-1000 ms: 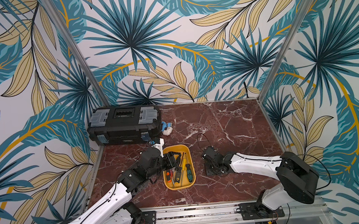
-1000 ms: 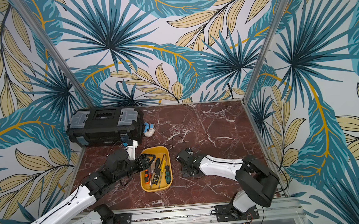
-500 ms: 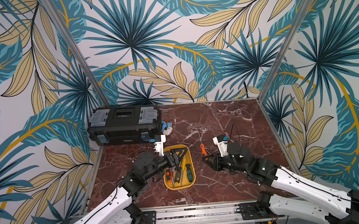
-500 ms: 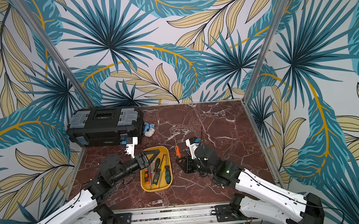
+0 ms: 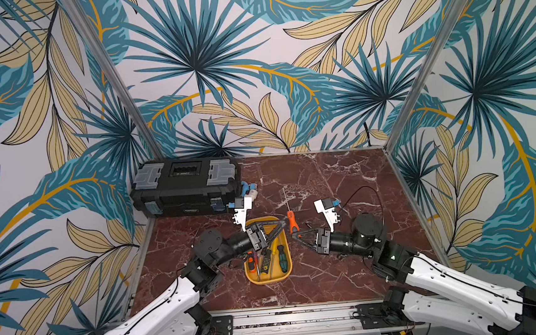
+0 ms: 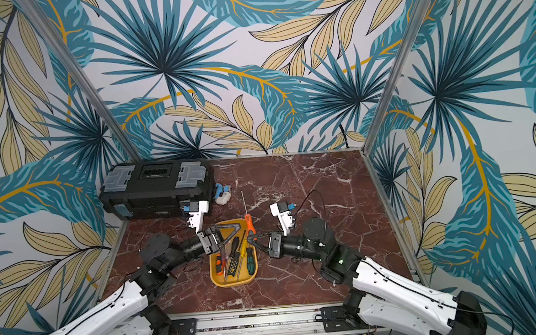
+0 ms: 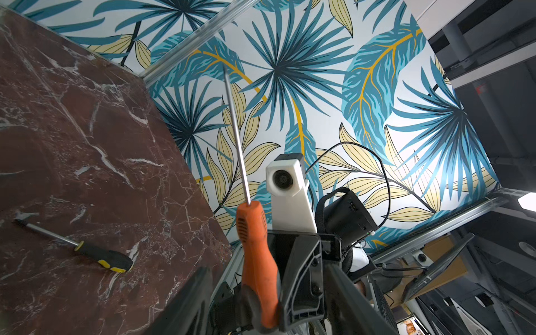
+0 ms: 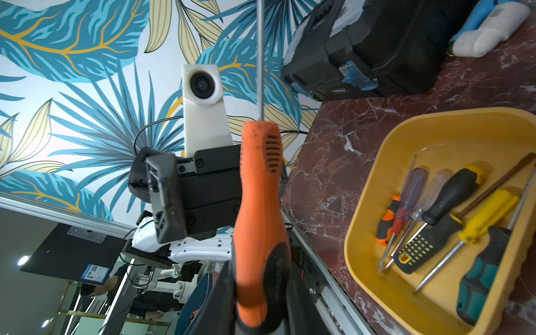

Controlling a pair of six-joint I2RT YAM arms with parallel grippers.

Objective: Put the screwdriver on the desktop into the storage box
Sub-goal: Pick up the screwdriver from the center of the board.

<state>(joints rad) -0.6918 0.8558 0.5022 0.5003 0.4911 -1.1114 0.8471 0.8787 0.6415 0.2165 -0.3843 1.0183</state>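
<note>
My right gripper (image 5: 294,235) (image 8: 258,304) is shut on the handle of an orange screwdriver (image 5: 292,226) (image 6: 248,227) (image 8: 258,188), held above the desktop (image 5: 326,176) just right of the yellow storage box (image 5: 269,278) (image 6: 233,283) (image 8: 365,232); its shaft points to the back wall. My left gripper (image 5: 282,224) (image 7: 266,275) is open over the box's far end, tips close to that handle (image 7: 256,255). Whether they touch it, I cannot tell. A black-and-yellow screwdriver (image 7: 100,256) lies on the desktop in the left wrist view.
Several screwdrivers (image 5: 268,256) lie in the storage box. A black toolbox (image 5: 186,187) with grey latches stands at the back left, with a blue-and-white item (image 5: 250,189) beside it. Metal posts and patterned walls close the desktop on three sides.
The right arm has risen from low on the desktop and carried the orange screwdriver toward the box. The left gripper has opened wider and moved right toward the handle.
</note>
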